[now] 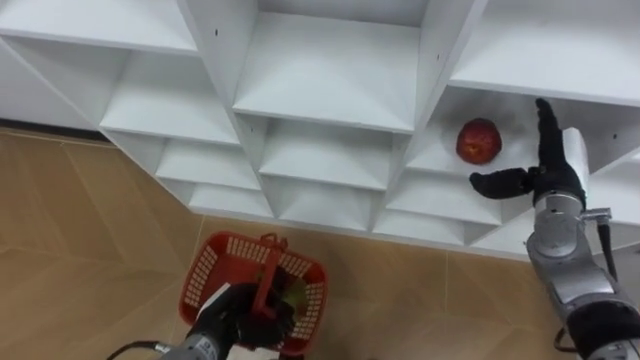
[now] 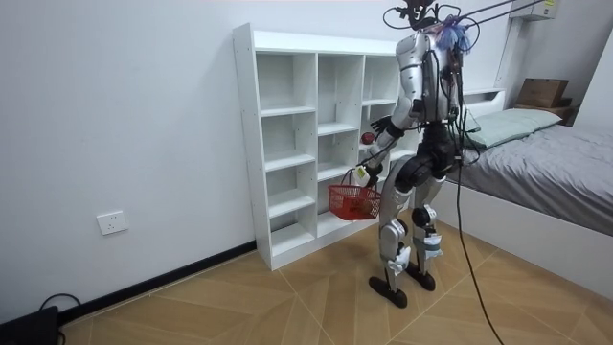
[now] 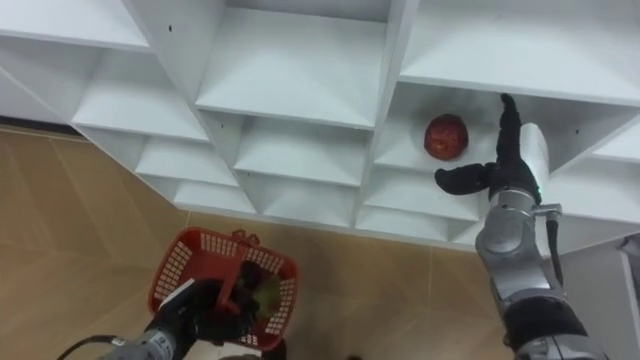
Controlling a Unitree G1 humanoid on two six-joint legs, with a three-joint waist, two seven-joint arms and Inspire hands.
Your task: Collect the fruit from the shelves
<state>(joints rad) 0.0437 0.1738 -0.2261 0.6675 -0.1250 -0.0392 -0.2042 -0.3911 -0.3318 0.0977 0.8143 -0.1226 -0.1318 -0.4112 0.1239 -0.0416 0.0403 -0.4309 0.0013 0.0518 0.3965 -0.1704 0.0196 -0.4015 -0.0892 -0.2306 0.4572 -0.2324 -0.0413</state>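
A red apple [image 1: 478, 140] [image 3: 446, 136] lies on a shelf of the white closet [image 1: 330, 70] in its right column. My right hand [image 1: 545, 165] [image 3: 508, 160] is open just to the right of the apple, fingers straight and thumb spread toward it, not touching it. My left hand [image 1: 250, 310] [image 3: 215, 305] is shut on the handle of a red plastic basket [image 1: 210, 270] [image 3: 180, 262], held low in front of the closet. Something green shows inside the basket [image 3: 265, 292]. In the room view I stand facing the closet [image 2: 287, 144], with the basket [image 2: 354, 201] at thigh height.
The closet's other compartments in view hold nothing. Wooden floor [image 1: 90, 220] runs below the shelves. A bed [image 2: 546, 163] stands at the room view's right, behind me.
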